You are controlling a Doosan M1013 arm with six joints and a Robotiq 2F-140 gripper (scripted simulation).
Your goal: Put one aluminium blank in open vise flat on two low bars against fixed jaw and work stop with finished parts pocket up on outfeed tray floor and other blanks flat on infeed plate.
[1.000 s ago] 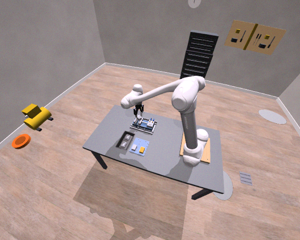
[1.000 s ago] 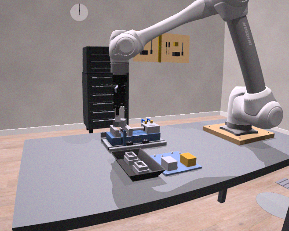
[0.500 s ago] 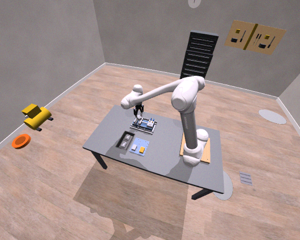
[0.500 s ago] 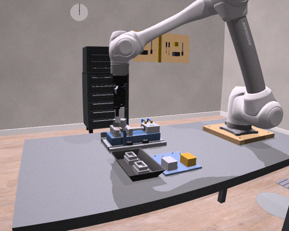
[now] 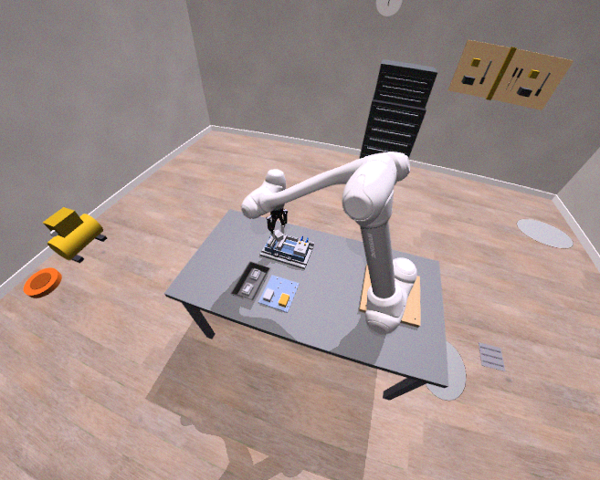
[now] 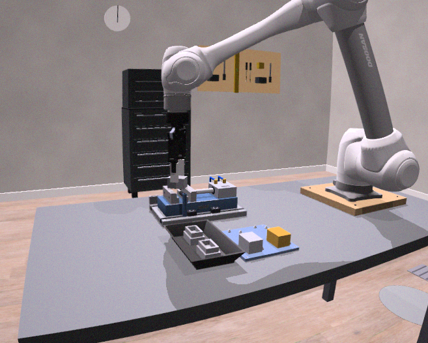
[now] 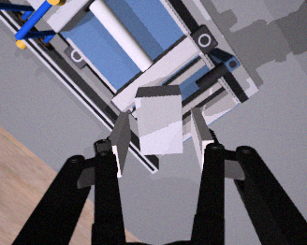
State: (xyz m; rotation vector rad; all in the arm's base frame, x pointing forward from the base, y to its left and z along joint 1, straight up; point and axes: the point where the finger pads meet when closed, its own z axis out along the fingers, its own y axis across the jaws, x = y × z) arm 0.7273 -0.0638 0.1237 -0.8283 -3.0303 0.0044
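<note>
My gripper hangs over the fixed-jaw end of the blue vise. Its fingers are partly open. An aluminium blank stands tipped up at the vise opening between the fingers, with a gap to each pad. The dark work stop rod lies just right of it. Two finished parts sit pocket up in the dark outfeed tray. One aluminium blank and one brass blank lie flat on the infeed plate.
The arm's base stands on a wooden board at the table's right. A black drawer cabinet stands behind the table. The tray and the infeed plate lie side by side just in front of the vise.
</note>
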